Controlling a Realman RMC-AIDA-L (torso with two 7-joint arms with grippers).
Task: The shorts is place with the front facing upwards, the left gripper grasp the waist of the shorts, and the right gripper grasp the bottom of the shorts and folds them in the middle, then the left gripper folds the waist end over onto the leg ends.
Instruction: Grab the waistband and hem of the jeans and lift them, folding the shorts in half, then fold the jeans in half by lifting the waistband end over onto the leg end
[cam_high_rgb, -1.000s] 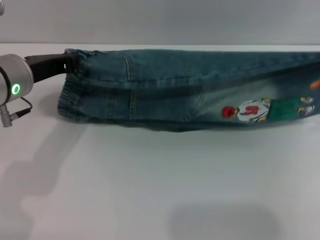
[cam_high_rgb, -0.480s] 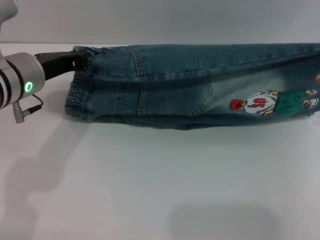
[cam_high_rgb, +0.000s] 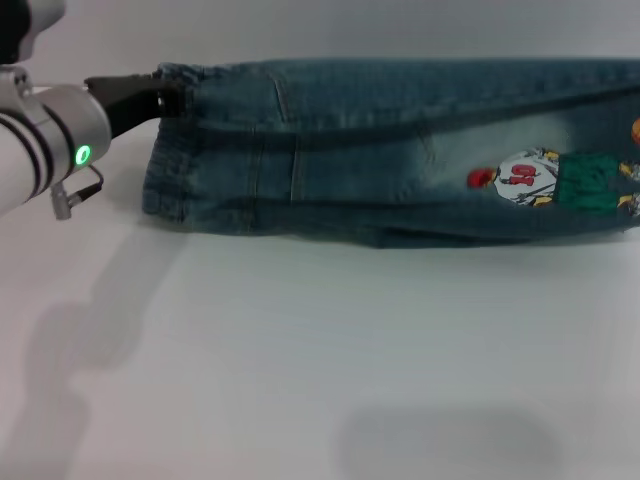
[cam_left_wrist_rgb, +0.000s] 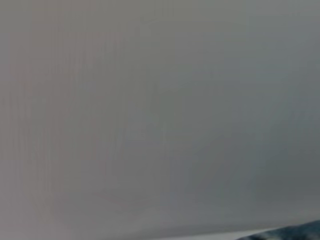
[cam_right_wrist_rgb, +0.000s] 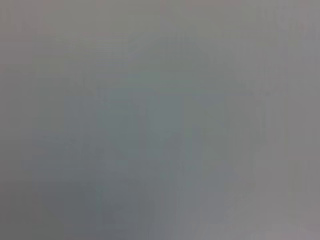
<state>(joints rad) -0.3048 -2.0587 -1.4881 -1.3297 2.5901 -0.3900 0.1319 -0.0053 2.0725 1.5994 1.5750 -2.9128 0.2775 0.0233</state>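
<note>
The shorts (cam_high_rgb: 400, 150) hung folded lengthwise over the far side of the white worktop (cam_high_rgb: 320, 360), running from the left out past the right edge of the head view, cartoon patch (cam_high_rgb: 555, 180) facing up. The left gripper (cam_high_rgb: 165, 97) was clamped on the waist (cam_high_rgb: 170, 140) at its far corner, the puckered elastic bunched at the black fingers and that corner held well up off the worktop. The right gripper appeared in no view, and its wrist camera showed only blank grey. The left wrist view caught just a sliver of denim at its edge. The step in hand looked to be laying the shorts down at full length on the far side, the leg ends out of sight to the right. Done well, that would mean holding the pinch firm, moving both ends together towards the far side, and letting go so the shorts lie flat.
</note>
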